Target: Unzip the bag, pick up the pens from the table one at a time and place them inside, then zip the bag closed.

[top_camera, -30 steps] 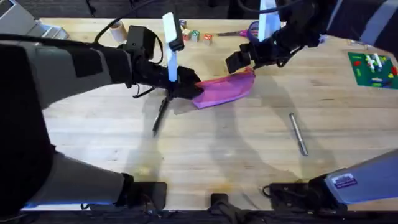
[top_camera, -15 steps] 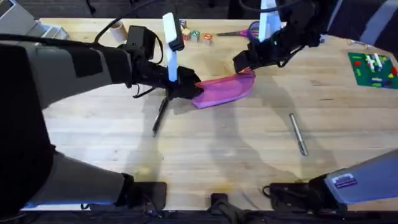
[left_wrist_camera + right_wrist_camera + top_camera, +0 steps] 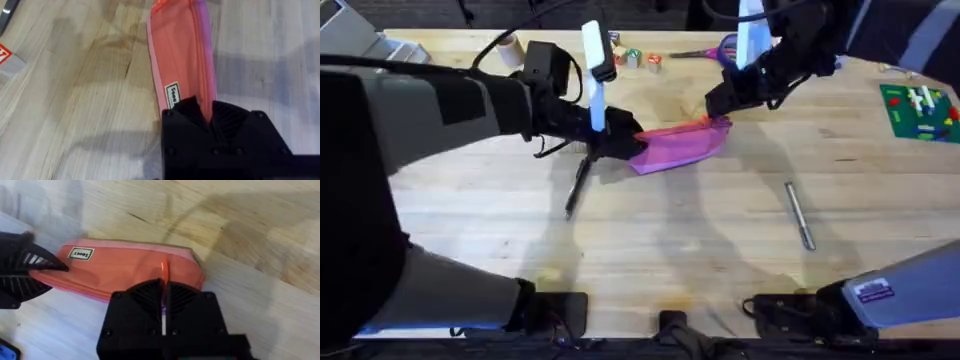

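The pink bag (image 3: 678, 145) lies on the table (image 3: 650, 250), behind its middle. My left gripper (image 3: 623, 143) is shut on the bag's left end; the left wrist view shows the black fingers (image 3: 225, 117) clamped over the fabric of the bag (image 3: 177, 55). My right gripper (image 3: 718, 104) sits at the bag's right end, shut on the orange zipper pull (image 3: 163, 270) above the bag (image 3: 125, 267). A black pen (image 3: 578, 186) lies in front of the left gripper. Over on the right of the table rests a silver pen (image 3: 800, 215).
Purple-handled scissors (image 3: 718, 50) and small coloured blocks (image 3: 636, 58) lie at the far edge. A green plate with pieces (image 3: 920, 110) sits at the far right. The left arm's large body covers the near left of the table.
My right gripper has shifted a little to the right along the bag's top edge, toward its right end. The left gripper, bag and both pens stay put.
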Robot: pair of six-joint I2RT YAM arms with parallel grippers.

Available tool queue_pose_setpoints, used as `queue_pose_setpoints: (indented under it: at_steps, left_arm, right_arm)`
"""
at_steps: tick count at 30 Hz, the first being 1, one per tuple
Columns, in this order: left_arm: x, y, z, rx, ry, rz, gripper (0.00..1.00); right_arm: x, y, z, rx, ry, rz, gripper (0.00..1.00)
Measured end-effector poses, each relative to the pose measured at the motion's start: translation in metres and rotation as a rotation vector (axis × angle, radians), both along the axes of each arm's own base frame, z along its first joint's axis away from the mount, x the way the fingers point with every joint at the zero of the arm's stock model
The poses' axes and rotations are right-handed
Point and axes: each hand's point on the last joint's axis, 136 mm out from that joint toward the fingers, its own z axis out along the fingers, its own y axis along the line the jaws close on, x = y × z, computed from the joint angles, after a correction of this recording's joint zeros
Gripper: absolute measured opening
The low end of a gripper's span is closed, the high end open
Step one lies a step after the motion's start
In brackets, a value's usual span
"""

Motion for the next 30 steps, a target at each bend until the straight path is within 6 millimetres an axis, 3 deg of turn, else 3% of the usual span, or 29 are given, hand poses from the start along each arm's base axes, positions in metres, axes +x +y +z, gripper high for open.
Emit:
queue_pose_setpoints:
  at_steps: [13,14,19,30]
  left_arm:
    - [0.000,0.000,0.000,0.000,0.000,0.000,0.042]
    - [0.000,0.000,0.000,0.000,-0.001,0.000,0.042]
    - [0.000,0.000,0.000,0.000,-0.002,0.000,0.042]
    - [0.000,0.000,0.000,0.001,-0.001,0.000,0.042]
  right_arm:
    - [0.002,0.000,0.002,-0.001,-0.009,0.006,0.034]
    - [0.005,0.001,0.013,0.002,-0.039,0.016,0.033]
    - [0.007,0.001,0.030,0.009,-0.079,0.016,0.033]
    - [0.000,0.016,0.036,0.076,-0.071,0.060,0.033]
